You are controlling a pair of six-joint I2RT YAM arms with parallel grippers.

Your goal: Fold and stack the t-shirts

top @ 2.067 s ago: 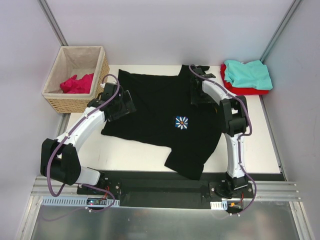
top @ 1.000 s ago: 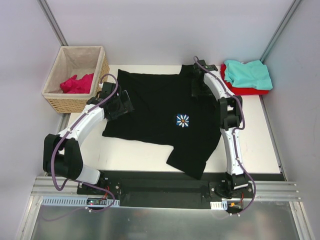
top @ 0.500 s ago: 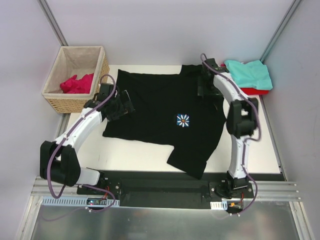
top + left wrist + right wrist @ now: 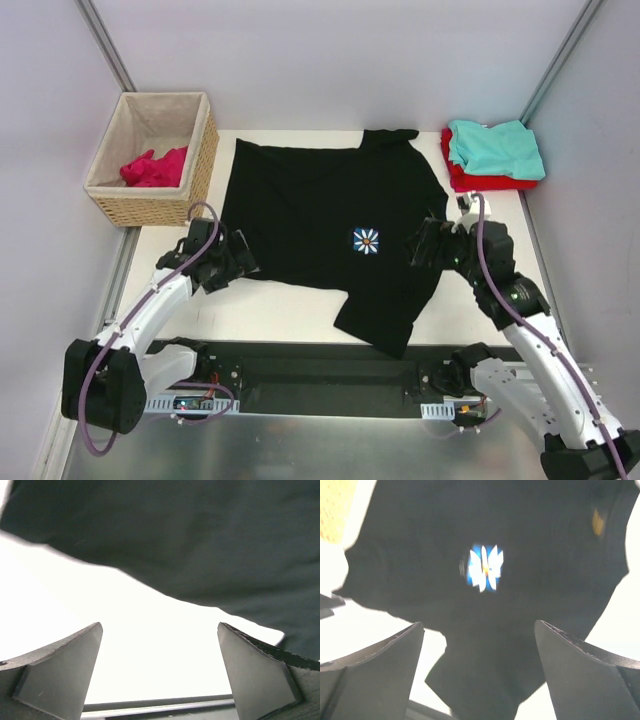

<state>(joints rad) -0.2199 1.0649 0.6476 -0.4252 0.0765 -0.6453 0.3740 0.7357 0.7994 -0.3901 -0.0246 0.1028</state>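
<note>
A large black t-shirt point(image 4: 320, 210) with a small flower print lies spread on the white table point(image 4: 280, 310); it also fills the right wrist view as black t-shirt point(image 4: 485, 540) and the top of the left wrist view as black t-shirt point(image 4: 200, 535). A teal t-shirt point(image 4: 495, 148) lies on a red t-shirt point(image 4: 470, 178) at the back right. A magenta-pink t-shirt point(image 4: 155, 166) sits in the basket. My left gripper point(image 4: 235, 262) stands open at the black shirt's left hem. My right gripper point(image 4: 422, 243) is open above the shirt's right edge. Both hold nothing.
A woven wicker basket point(image 4: 196, 170) with beige lining stands at the back left. A black rail point(image 4: 320, 375) runs along the table's near edge between the arm bases. Grey walls close the back and sides.
Both arms have pulled back toward the near edge, the right one away from the black shirt's back sleeve. The sleeves now lie flat and the shirt is spread about as wide as before.
</note>
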